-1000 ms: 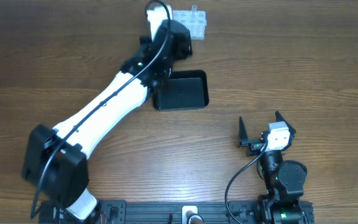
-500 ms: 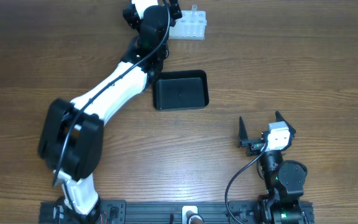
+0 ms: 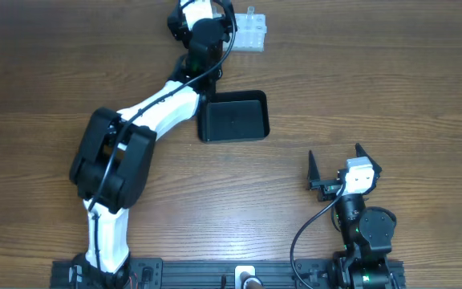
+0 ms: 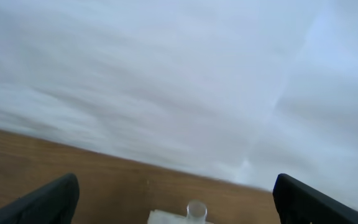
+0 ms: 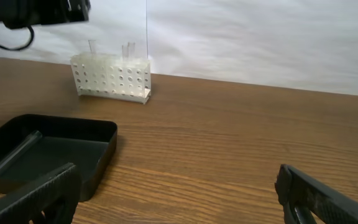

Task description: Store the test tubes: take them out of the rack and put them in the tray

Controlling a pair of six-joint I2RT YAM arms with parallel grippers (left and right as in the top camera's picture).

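The bench (image 3: 391, 96) is brown wood, its grain plain under a soft sheen. The tray (image 5: 101, 155) looks like smooth black plastic, faintly glossy. The rack (image 5: 112, 79) is milky translucent plastic and the test tubes (image 5: 128, 51) are clear. The left arm's shell (image 3: 163, 108) is smooth white plastic.

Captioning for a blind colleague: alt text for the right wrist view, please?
A white test tube rack holding a few clear tubes stands at the wooden table's far side, with a black tray nearer. The right gripper has its fingers spread open.
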